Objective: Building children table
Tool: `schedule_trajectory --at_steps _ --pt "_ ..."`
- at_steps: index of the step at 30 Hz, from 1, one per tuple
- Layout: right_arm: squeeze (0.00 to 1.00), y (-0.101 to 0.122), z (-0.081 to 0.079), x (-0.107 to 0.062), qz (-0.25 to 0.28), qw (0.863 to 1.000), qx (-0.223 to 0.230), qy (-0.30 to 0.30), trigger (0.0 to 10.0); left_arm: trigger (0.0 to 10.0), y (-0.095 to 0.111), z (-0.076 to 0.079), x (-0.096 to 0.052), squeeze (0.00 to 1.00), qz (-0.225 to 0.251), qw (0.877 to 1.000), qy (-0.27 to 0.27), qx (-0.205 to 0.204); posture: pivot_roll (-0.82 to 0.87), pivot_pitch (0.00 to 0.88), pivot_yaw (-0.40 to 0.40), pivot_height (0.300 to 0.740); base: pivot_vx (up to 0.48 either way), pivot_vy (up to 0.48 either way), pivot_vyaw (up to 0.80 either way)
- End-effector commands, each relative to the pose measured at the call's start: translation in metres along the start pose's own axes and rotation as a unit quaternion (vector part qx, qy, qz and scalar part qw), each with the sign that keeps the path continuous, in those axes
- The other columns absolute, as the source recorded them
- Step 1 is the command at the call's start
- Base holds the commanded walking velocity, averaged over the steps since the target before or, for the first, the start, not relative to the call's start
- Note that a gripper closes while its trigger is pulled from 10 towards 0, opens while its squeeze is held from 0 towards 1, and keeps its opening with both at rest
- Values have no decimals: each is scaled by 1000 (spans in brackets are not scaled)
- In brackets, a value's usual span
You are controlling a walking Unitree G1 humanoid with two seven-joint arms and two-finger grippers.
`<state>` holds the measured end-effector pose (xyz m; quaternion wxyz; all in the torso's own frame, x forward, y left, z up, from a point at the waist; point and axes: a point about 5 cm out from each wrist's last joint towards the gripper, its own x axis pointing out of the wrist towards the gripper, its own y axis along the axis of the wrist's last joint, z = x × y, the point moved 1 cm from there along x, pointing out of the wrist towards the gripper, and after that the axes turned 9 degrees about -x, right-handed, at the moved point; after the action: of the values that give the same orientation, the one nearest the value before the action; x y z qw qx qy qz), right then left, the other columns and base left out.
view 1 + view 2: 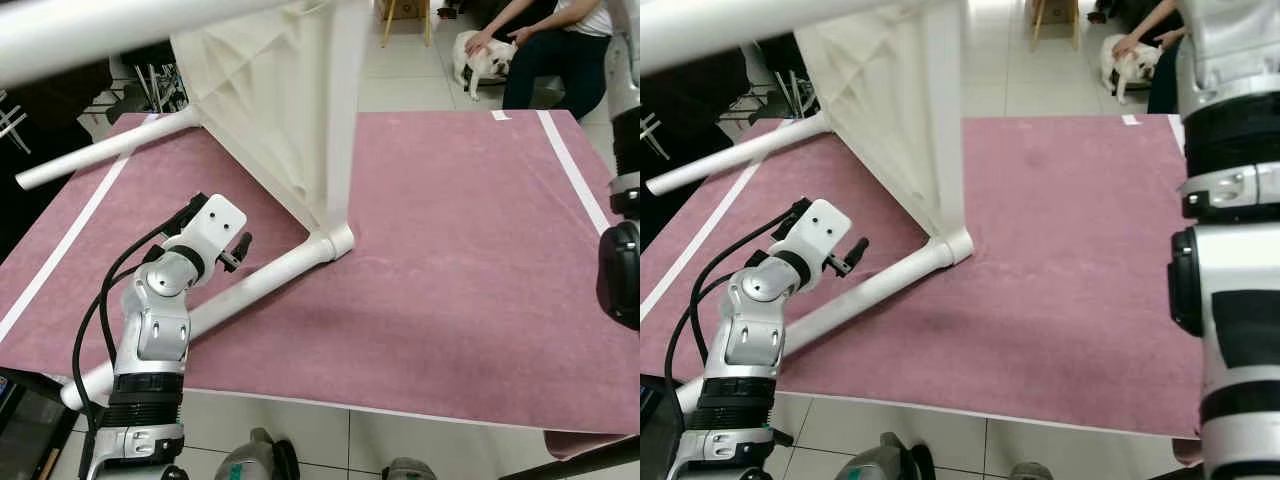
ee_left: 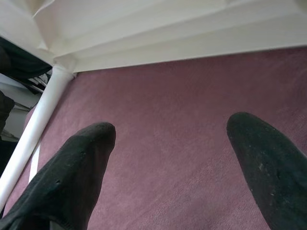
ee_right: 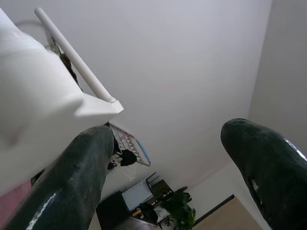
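The left gripper point(image 2: 168, 158) is seen with its two black fingers point(image 2: 72, 177) spread apart, with nothing between them; it is held just over the purple mat point(image 1: 450, 250), close to the lower tube point(image 1: 240, 295) of the white table point(image 1: 330, 140). This tube lies on the mat and is joined at a corner to the upright edge of the table top, which has a ribbed cream underside. The right gripper point(image 3: 168, 158) is raised and pointed up to the ceiling point(image 3: 182, 72), with its fingers also apart, and one finger is next to a white part of the table. Beyond the mat, a seated person point(image 1: 560, 50) is seen with a hand on a small dog point(image 1: 485, 58).
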<state>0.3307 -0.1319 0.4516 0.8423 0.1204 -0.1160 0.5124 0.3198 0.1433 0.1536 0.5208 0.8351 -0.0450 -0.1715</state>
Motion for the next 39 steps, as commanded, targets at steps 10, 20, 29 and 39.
schedule_trajectory --at_steps 10,20,29,39 --pt "0 -9 -29 -28 -23 985 133 -104 10000 10000 29 -15 -6 0 102 985 142 -3 -40 0 135 740 0 0 0" --pt "0 -23 -101 -79 -131 927 294 -194 10000 10000 43 -10 -23 0 160 982 98 -16 -27 0 122 740 0 0 0" --pt "0 -29 -178 -135 -258 847 417 -206 10000 10000 49 19 -46 0 197 978 -28 -56 -27 0 102 740 0 0 0" --pt "0 -12 -234 -139 -293 803 492 -165 10000 10000 47 49 -31 0 173 968 -89 -161 -57 0 110 740 0 0 0"
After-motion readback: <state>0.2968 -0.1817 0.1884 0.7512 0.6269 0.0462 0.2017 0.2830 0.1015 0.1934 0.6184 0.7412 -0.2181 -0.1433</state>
